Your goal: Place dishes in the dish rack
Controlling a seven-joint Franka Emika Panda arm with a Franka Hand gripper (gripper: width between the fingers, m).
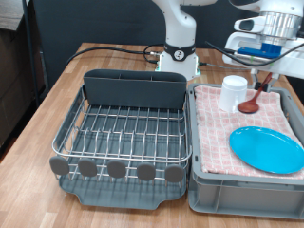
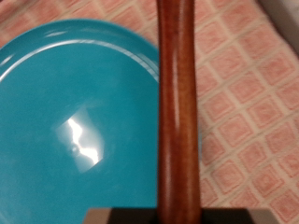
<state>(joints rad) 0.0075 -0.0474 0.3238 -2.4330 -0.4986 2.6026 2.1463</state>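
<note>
The fingers [image 1: 269,68] appear clenched on the handle of the wooden spoon [image 1: 255,100], its bowl held above the pink checked cloth [image 1: 218,133] in the grey crate [image 1: 204,195]. The white cup [image 1: 233,93] stands beside it; the light-blue plate [image 1: 267,149] lies nearby. The dish rack [image 1: 123,133] sits on the bench [image 1: 57,90] at the exterior view's left

- Light-blue plate [image 1: 267,149], glossy turquoise up close.
- Reddish-brown wooden spoon [image 1: 253,102].
- White cup [image 1: 234,93].
- Pink checked cloth [image 1: 214,133] lining the grey crate [image 1: 228,193].
- Silver wire rack [image 1: 128,131] on a grey tray [image 1: 123,190], dark-grey caddy [image 1: 134,88], grey discs [image 1: 116,169].
- Light wood-grain table [image 1: 52,95].
</note>
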